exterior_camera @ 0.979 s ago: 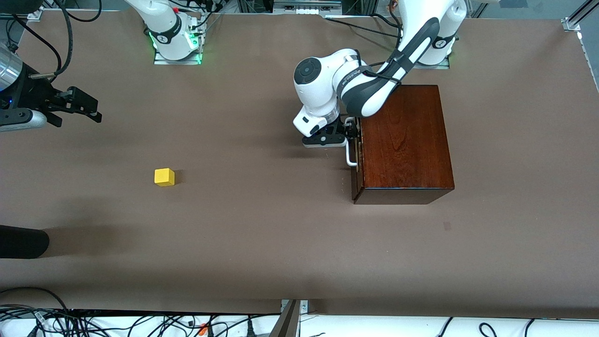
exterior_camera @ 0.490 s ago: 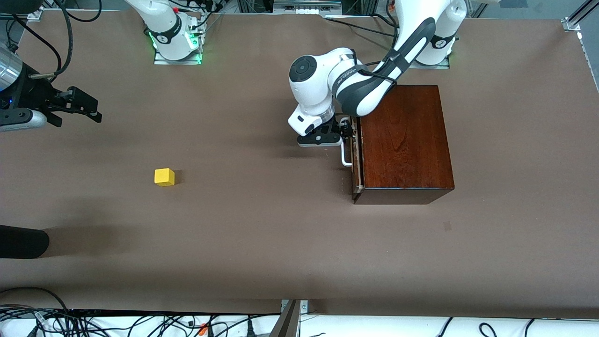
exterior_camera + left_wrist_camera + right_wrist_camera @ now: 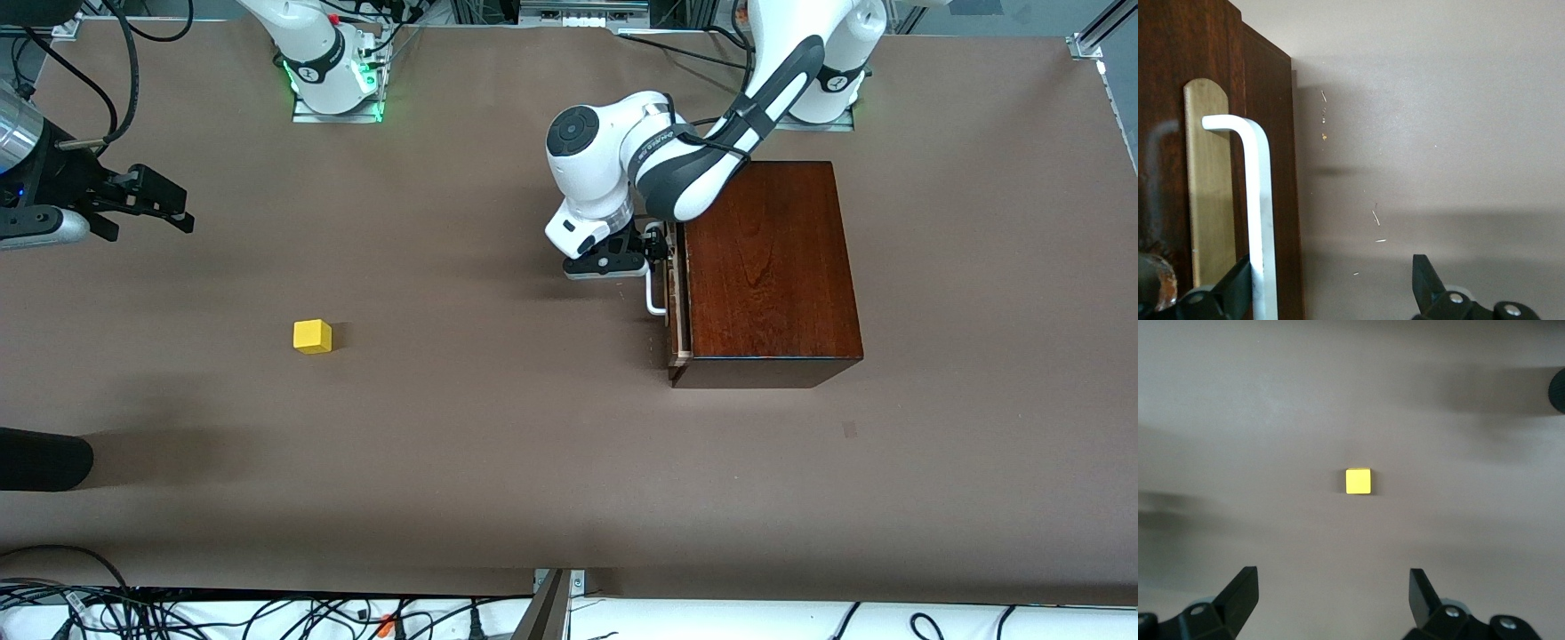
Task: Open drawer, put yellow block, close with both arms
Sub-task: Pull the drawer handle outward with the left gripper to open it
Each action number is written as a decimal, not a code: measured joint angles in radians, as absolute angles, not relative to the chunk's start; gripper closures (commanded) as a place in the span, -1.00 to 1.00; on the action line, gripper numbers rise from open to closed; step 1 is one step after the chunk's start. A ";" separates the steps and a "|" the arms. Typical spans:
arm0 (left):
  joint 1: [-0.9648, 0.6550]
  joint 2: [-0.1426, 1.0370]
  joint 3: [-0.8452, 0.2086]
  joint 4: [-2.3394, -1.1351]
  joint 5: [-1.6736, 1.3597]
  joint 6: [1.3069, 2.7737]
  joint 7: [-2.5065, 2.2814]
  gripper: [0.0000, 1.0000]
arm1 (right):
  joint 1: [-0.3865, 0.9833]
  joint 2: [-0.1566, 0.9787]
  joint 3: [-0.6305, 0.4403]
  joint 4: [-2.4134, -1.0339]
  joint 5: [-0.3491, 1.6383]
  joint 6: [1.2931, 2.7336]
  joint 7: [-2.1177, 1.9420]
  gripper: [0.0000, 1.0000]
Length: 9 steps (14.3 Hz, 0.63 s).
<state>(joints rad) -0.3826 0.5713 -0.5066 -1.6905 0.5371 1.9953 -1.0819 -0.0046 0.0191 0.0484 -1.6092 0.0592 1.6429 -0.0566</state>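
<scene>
Drawer-opening step in hand — your left gripper (image 3: 655,255), fingers spread, hooks the handle (image 3: 1258,220) of the barely-open drawer (image 3: 676,302), so pull outward next; your right gripper (image 3: 164,206) waits open, yellow block (image 3: 1358,481) below it.

Drawer (image 3: 673,302) interior hidden inside box (image 3: 769,267)

Two robot arms work one brown table: one left gripper (image 3: 656,252) at the single white handle (image 3: 655,293) of one drawer (image 3: 673,307) (its one mahogany box (image 3: 765,267) alongside), one right gripper (image 3: 164,206) above bare tabletop, one yellow block (image 3: 312,337) well apart from both.
</scene>
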 measured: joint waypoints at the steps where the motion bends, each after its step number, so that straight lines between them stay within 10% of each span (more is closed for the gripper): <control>1: -0.384 0.573 -0.507 -1.687 0.537 1.996 -1.085 -1.00 | -0.005 0.019 0.048 -1.609 0.059 1.643 -0.057 -1.00; 9: -0.418 0.609 -0.500 -1.630 0.537 1.983 -1.114 -1.00 | -0.005 0.019 0.048 -1.609 0.059 1.643 -0.057 -1.00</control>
